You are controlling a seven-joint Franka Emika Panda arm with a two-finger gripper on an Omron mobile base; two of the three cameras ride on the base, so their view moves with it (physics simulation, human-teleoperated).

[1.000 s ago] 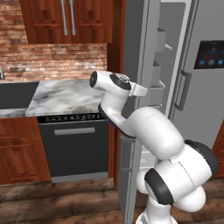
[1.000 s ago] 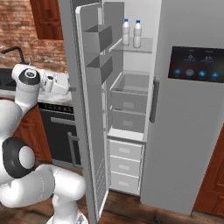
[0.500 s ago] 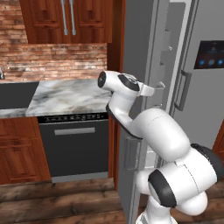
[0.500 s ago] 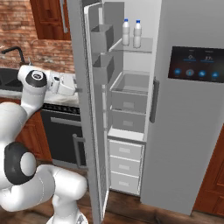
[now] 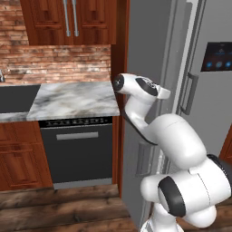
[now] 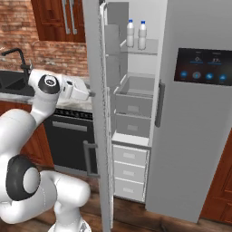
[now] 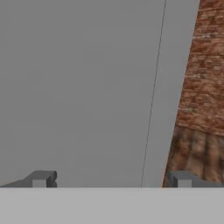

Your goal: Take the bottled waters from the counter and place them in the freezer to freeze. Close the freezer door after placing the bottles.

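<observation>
Gripper (image 7: 111,180): jaws spread wide, empty, now pressed nearer the freezer door (image 6: 96,68), which has swung further closed. Bottled waters (image 6: 137,34): beyond the door, on the freezer (image 6: 133,136) shelf.

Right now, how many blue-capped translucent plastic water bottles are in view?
2: left bottle and right bottle stand side by side on the open grey freezer's top shelf. None on the marble counter.

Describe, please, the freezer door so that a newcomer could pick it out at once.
Start at the tall grey fridge beside the marble counter. The freezer door is the narrow plain grey panel swung partly open on its left side, with grey bins inside and a long vertical handle. Unlike the wider door, it has no dark blue-lit panel.
</observation>
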